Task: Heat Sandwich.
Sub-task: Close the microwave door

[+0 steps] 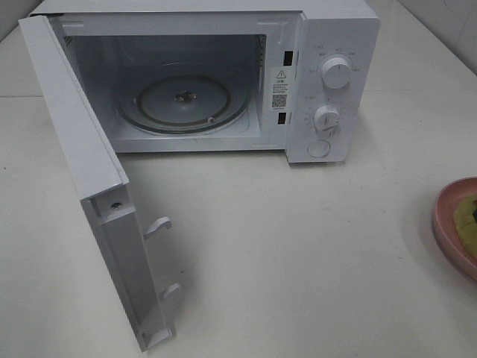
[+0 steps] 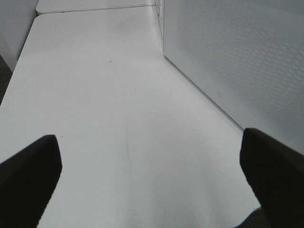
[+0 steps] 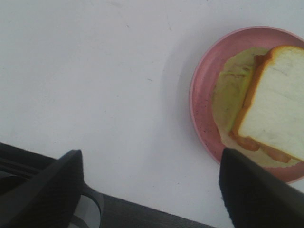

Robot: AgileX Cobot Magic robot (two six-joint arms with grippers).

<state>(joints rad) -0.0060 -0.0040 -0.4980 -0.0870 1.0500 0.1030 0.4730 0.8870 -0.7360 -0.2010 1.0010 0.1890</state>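
Evidently soft, light and crumbly, the sandwich [image 3: 273,102] is best moved by its stiff pink plate's [image 3: 202,90] near-left rim, both grippers' jaws spread and empty.

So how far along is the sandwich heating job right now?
Done: the microwave door stands open and the glass turntable is bare. In hand: nothing; the right gripper is open beside the pink plate, and the left gripper is open too. Left: the sandwich must still go inside, then close the door and start.
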